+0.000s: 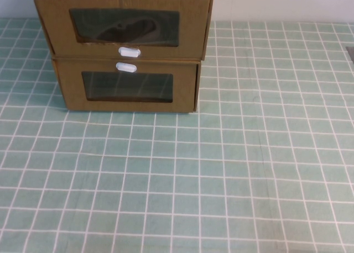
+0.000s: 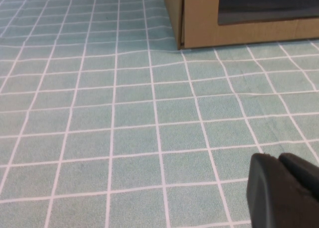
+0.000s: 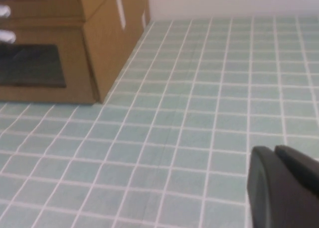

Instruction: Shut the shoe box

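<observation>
At the far left of the bench (image 1: 249,181), two matching cardboard boxes stand stacked; the shoe box (image 1: 193,21) is the upper one, marked by the white pull tab (image 1: 129,52) just below its window, and it rests directly on the lower box (image 1: 182,87), whose tab (image 1: 126,67) sits above its window. The shoe box's front appears to stand slightly forward of the lower box's (a judgement from the high view), so it probably needs pushing home. Press squarely on the cardboard beside the window, not on the clear plastic, and push straight back so the stack does not slide or twist. The left hand (image 2: 275,158) hangs low over the green checked cloth near the stack's left corner, fingers narrow and together, holding nothing. The right hand (image 3: 273,149) hangs likewise off the stack's right side, also pinched and empty. Count: two boxes, two windows, two tabs, two hands.
</observation>
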Controlling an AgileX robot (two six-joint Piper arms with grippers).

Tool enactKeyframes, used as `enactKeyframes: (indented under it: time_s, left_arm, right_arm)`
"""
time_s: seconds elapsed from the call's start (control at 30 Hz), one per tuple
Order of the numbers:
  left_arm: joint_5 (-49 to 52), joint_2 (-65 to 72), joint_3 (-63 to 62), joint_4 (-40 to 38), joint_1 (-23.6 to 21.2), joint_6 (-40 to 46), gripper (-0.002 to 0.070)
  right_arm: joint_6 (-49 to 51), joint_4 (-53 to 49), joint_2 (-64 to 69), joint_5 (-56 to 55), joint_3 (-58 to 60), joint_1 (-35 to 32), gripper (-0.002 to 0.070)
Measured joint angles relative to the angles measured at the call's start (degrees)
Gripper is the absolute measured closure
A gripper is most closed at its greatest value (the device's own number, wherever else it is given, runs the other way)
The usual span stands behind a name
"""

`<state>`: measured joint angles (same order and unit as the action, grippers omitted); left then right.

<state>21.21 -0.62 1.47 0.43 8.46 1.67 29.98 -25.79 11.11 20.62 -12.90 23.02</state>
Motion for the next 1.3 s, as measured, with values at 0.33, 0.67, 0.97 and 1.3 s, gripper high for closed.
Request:
enactKeyframes:
  time_s: [0.33,0.67,0.97,1.3]
  left_arm:
    - [0.0,0.0,0.0,0.0,0.0,0.0,0.068]
    - [0.0,0.0,0.0,0.0,0.0,0.0,0.068]
    - [0.0,0.0,0.0,0.0,0.0,0.0,0.068]
    - [0.0,0.0,0.0,0.0,0.0,0.0,0.068]
  right_arm:
    - [0.0,9.0,-11.5,-10.4,10.6,-14.6,0.069]
    - [-0.9,7.2,-11.5,-14.8,14.4,-15.4,0.069]
    - [-28.7,27.0,-11.5,-8.5,14.4,-19.7,0.069]
    - [-31.1,27.8,-11.5,-1.0,14.4,-23.1,0.069]
